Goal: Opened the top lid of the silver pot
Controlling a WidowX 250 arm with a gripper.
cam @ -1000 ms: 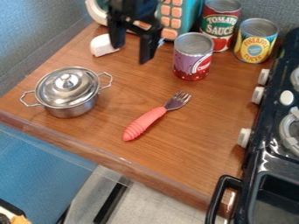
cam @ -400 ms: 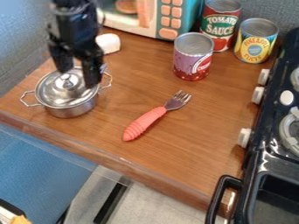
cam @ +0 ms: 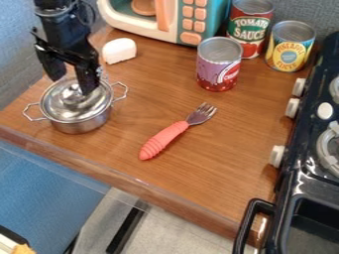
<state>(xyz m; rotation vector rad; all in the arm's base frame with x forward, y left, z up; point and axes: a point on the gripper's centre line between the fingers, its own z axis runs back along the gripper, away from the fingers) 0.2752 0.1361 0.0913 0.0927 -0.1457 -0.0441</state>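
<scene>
The black two-finger claw [cam: 72, 85] is shifting toward nine o'clock, hanging released over the silver metal pot [cam: 83, 124] at ten o'clock, seemingly aligning; the shiny domed lid [cam: 55, 106] is needing centred gripping next.

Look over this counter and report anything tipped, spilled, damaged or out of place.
Nothing stands out. The lid appears properly seated on the silver pot, the three cans stand upright, and no spill or damage is visible. The fork lies loose on the wooden counter, which is hardly odd.
</scene>
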